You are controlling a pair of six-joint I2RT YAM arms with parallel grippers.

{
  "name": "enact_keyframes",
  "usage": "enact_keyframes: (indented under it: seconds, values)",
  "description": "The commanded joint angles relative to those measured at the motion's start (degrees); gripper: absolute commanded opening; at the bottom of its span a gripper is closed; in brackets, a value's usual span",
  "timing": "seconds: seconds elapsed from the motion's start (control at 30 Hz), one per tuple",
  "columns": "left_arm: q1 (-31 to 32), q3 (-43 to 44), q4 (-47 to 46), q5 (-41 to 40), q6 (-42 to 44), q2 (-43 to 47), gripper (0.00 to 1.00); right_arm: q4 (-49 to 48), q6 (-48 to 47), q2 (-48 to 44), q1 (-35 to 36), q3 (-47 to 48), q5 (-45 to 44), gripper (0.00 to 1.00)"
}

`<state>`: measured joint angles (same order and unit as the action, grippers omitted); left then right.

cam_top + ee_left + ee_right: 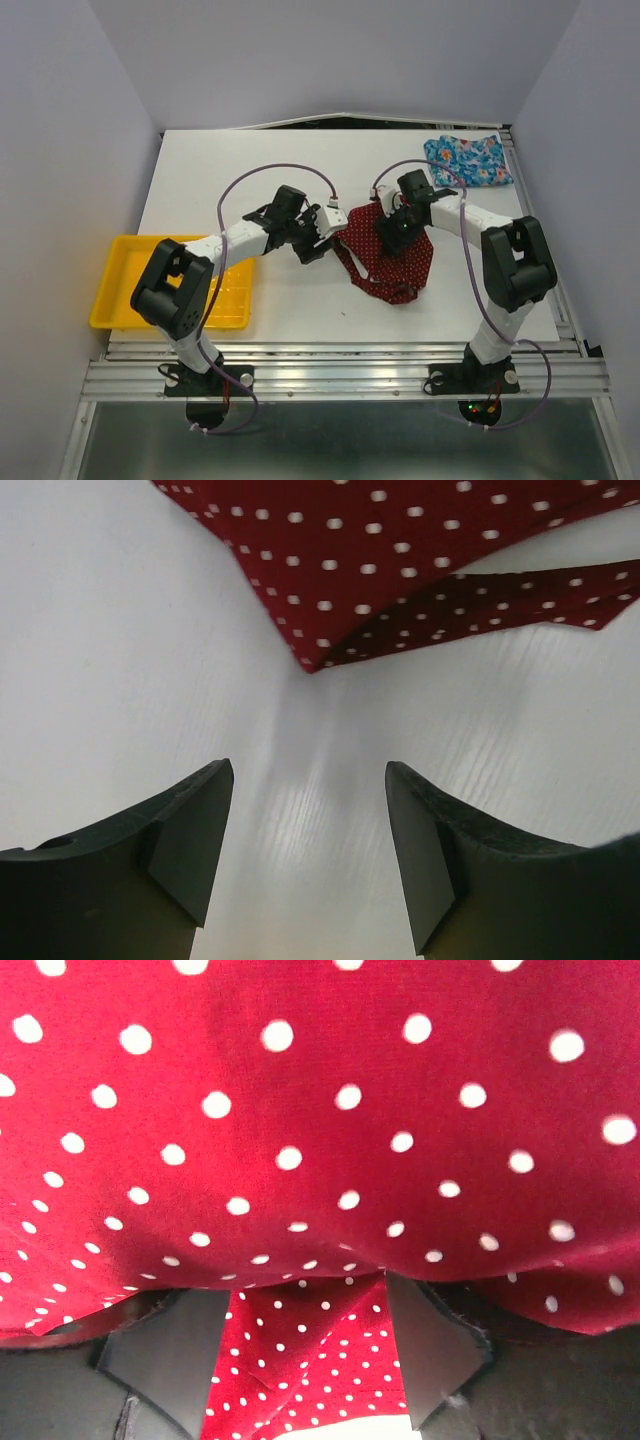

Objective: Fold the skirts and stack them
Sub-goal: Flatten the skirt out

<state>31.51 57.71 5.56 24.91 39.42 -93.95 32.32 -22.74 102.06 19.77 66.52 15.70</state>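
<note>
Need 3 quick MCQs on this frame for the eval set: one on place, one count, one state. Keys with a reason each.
1. Where on the table does the blue floral skirt lie?
A) near left corner
B) far right corner
C) centre

2. How many skirts are in view?
A) one
B) two
C) three

3. The left gripper is:
A) open over bare table
B) shut on the red dotted skirt
C) shut on the blue floral skirt

Key:
1 B: the top view shows it at the far right edge.
2 B: only the blue floral skirt and the red dotted skirt show.
3 A: its wrist view shows the fingers apart with nothing between them and the red cloth's corner ahead of them.
</note>
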Motion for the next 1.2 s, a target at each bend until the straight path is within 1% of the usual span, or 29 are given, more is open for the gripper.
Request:
enact_keyframes:
  seconds: [0.0,0.03,0.07,0.13,0.17,0.2,0.27,0.3,0.33,0.37,0.4,0.43,0.5,0.57,0.63,0.67,0.8,0.97,1.17]
  values:
    - [0.8,1.5,-4.4,6.0,-10.2,-2.5,0.73,-3.1,-1.0,1.0,-1.0,7.0,-0.8,0.66]
    - [0.7,1.5,-4.9,6.0,-10.2,-2.5,0.73,-2.4,-1.0,0.9,-1.0,7.0,-0.8,0.66]
    - [0.6,1.4,-5.1,7.5,-15.2,-2.7,0.73,-1.6,-0.5,-1.5,-1.0,7.0,-0.2,0.66]
    - [0.4,0.2,-8.7,8.1,-20.6,-2.7,0.72,1.7,0.2,-4.2,-1.0,7.5,1.1,0.66]
    - [0.3,-0.6,-10.0,8.2,-25.3,-2.6,0.72,2.9,0.3,-5.6,-1.0,7.7,1.3,0.66]
    - [0.3,-1.9,-12.4,7.8,-27.5,-2.4,0.72,4.8,0.4,-8.6,-1.0,8.1,1.5,0.66]
    - [0.0,-2.9,-14.4,7.4,-31.7,-2.4,0.72,6.4,0.2,-11.3,-1.0,8.2,1.3,0.66]
    - [-0.2,-3.1,-15.1,7.3,-35.1,-2.6,0.72,7.2,0.3,-12.6,-1.0,8.1,1.7,0.65]
    - [-1.1,-3.2,-16.0,7.6,-36.8,-2.8,0.72,8.8,0.2,-14.6,-1.0,8.0,2.0,0.64]
    - [-1.7,-3.0,-16.4,8.5,-39.7,-3.3,0.72,9.5,0.2,-15.2,-0.2,7.9,2.2,0.59]
    - [-2.5,-3.0,-16.7,9.4,-39.7,-3.6,0.71,10.3,0.4,-15.7,0.7,7.8,2.1,0.56]
    - [-3.2,-2.8,-17.3,10.9,-43.2,-3.9,0.71,10.9,0.7,-16.4,2.7,7.6,1.6,0.54]
    - [-4.4,-2.9,-17.7,12.6,-45.4,-3.7,0.70,10.8,1.2,-16.5,5.0,5.6,-0.1,0.50]
    - [-5.0,-3.6,-18.1,13.1,-46.3,-2.6,0.70,9.1,1.4,-16.6,9.0,2.5,-3.4,0.49]
    - [-5.8,-4.1,-18.3,13.0,-47.8,-2.1,0.70,8.3,2.0,-16.5,11.6,1.0,-5.6,0.49]
    - [-6.2,-4.4,-18.3,13.4,-48.7,-1.9,0.70,7.7,2.3,-16.4,14.0,0.4,-6.6,0.49]
    - [-7.9,-4.5,-17.3,13.3,-49.2,-2.3,0.71,7.1,2.9,-14.4,18.4,-0.9,-11.6,0.49]
    - [-8.0,-3.7,-17.2,12.5,-48.8,-3.3,0.71,8.2,2.7,-12.4,20.4,-1.5,-14.7,0.48]
    - [-8.0,-2.5,-17.2,12.2,-48.2,-5.4,0.71,9.0,1.9,-12.6,20.4,-4.0,-18.0,0.47]
